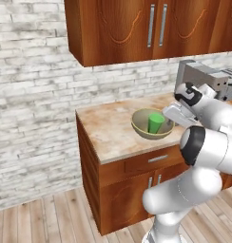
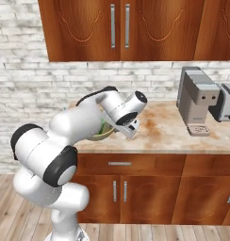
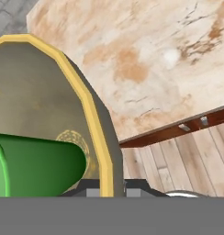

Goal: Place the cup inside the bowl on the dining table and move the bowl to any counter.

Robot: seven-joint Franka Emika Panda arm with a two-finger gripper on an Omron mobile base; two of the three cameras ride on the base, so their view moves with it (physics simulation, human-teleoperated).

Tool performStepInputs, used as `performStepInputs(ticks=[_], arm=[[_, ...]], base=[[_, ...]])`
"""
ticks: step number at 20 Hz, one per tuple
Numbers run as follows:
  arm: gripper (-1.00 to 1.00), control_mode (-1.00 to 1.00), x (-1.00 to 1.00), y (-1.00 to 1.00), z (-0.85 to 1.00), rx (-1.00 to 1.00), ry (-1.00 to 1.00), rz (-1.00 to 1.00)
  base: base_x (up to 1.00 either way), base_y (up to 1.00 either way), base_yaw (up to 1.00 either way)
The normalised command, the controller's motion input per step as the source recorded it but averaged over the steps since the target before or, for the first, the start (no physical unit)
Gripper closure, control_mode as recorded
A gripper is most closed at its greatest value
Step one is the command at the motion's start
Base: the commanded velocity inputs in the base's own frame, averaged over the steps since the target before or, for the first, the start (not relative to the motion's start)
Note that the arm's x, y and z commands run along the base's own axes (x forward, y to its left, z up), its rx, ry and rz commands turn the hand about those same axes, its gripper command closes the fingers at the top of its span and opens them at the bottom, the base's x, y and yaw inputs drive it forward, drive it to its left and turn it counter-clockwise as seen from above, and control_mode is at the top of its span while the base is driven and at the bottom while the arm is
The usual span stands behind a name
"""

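The olive-tan bowl [image 1: 141, 124] with its yellow rim is low on the marbled counter [image 1: 108, 130], near the front edge; I cannot tell whether it rests there or hangs just above. The green cup [image 1: 155, 122] stands inside it. My gripper [image 1: 171, 122] is shut on the bowl's right rim. In the hand view the yellow rim of the bowl [image 3: 36, 101] runs down between the fingertips of the gripper [image 3: 107, 189], and the cup [image 3: 40, 167] lies beside them. From the right base view my arm hides most of the bowl [image 2: 103, 132]. The dining table is out of view.
A grey coffee machine [image 2: 196, 101] and a toaster [image 2: 226, 102] stand on the counter [image 2: 164, 134] to the right of the bowl. Wooden wall cabinets [image 1: 151, 28] hang above. The counter ends at its left corner, with wooden floor [image 1: 42, 218] beyond it.
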Motion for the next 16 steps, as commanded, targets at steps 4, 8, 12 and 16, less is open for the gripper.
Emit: performStepInputs(ticks=[4,8,12,16], arm=[[1.0,-1.0,0.36,0.13,-0.17,0.0,0.0,-0.05],[1.0,-1.0,0.33,0.1,-0.18,0.0,0.0,-0.05],[1.0,-1.0,0.24,0.04,-0.16,0.0,0.0,-0.04],[1.0,-1.0,0.26,0.03,-0.08,0.0,0.0,-0.03]], base=[[0.0,0.0,0.0],[0.0,0.0,0.0],[0.0,0.0,0.0],[0.0,0.0,0.0]])
